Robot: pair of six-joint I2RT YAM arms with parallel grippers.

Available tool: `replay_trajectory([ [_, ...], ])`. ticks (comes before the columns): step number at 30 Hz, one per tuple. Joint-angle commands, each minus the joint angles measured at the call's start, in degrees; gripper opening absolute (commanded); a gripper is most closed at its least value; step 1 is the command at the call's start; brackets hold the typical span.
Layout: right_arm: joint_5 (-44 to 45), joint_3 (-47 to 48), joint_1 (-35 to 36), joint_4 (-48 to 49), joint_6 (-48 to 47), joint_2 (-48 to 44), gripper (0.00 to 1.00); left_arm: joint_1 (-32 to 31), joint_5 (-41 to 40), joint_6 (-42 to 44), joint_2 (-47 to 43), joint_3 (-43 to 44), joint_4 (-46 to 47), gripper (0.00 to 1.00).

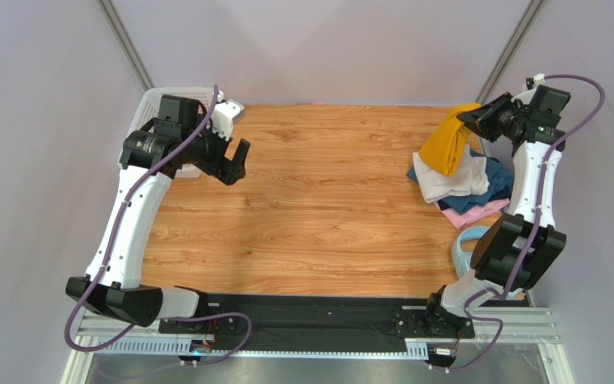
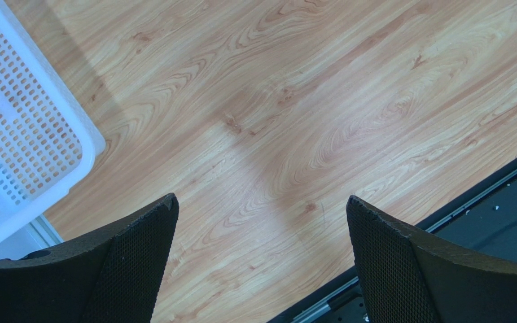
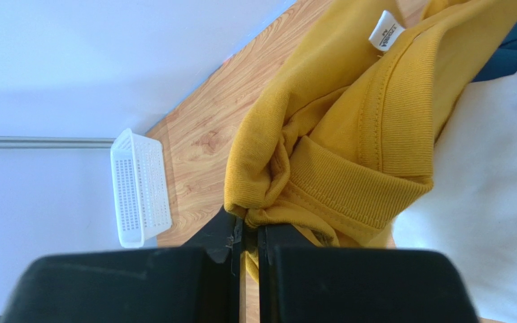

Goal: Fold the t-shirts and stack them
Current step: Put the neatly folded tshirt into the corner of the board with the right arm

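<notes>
Mustard tee (image 1: 449, 144) aloft over seemingly folded tees (image 1: 450, 184)

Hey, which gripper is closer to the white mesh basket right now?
Left. The left gripper hangs open right beside the white mesh basket in the far left corner of the table. The right gripper is across at the far right, shut on the mustard-yellow t-shirt.

Bright, even light fills every view — soft shadows lie on the wooden table (image 2: 349, 101), and the right gripper (image 3: 246, 232) blurs near its lens.
</notes>
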Motion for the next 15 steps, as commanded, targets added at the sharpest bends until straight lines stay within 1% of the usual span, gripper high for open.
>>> replay_trajectory([
  [1,1.66,-3.16,-1.9,0.1,2.47,-3.55,0.0,0.29,0.16,1.38,-0.38,2.19,-0.94,1.0],
  [2,5.68,-4.58,-2.33,-1.39,2.21,-6.78,0.0,0.29,-0.01,1.64,-0.46,2.19,-1.02,1.0],
  [4,11.4,-8.62,-3.13,-3.42,1.33,-10.05,0.0,0.29,-0.19,1.73,-0.29,2.28,-1.03,1.0],
  [5,17.26,-9.51,-3.48,-5.52,-0.07,-11.63,0.0,0.29,-0.02,1.73,-0.12,2.36,-1.03,1.0],
  [7,23.35,-11.88,-3.83,-7.2,-0.61,-14.28,0.0,0.29,0.51,1.56,0.15,2.8,-1.2,1.0],
  [10,29.33,-13.38,-4.09,-9.92,-0.35,-15.34,0.0,0.29,0.86,1.65,0.24,3.33,-1.73,1.0],
  [11,31.1,-13.73,-4.27,-12.63,-0.17,-15.34,0.0,0.29,0.78,1.82,0.15,3.42,-1.82,1.0],
  [13,34.53,-14.78,-5.93,-14.49,0.18,-15.6,0.0,0.29,0.16,2.52,-0.38,3.42,-2.08,1.0],
  [15,34.81,-18.29,-8.82,-14.68,1.32,-16.74,0.0,0.29,-0.45,3.05,-0.73,3.33,-2.26,1.0],
])
